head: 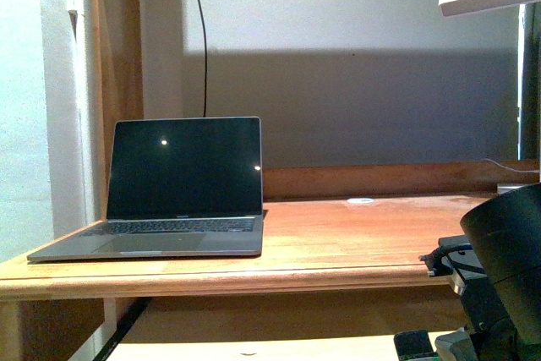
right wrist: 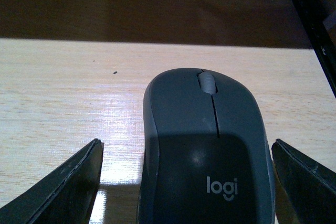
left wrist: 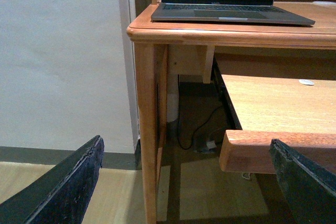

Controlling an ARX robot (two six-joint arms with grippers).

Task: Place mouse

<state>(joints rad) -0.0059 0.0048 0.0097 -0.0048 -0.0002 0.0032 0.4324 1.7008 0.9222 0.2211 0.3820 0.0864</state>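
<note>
The dark grey mouse (right wrist: 205,150), marked "logi", was seen in the right wrist view, laid flat on a pale wooden board (right wrist: 63,87) with its scroll wheel pointed away from the camera. The right gripper (right wrist: 186,142) was held wide apart around it. A clear gap was left at one finger (right wrist: 68,187), while contact at the other could not be judged. The left gripper (left wrist: 186,142) was also spread open, nothing held, in the air before the wooden desk (left wrist: 231,32) and its pull-out shelf (left wrist: 273,103). On the desk top an open laptop (head: 182,183) with a dark screen was set at the left, and a small white disc (head: 361,200) further right.
</note>
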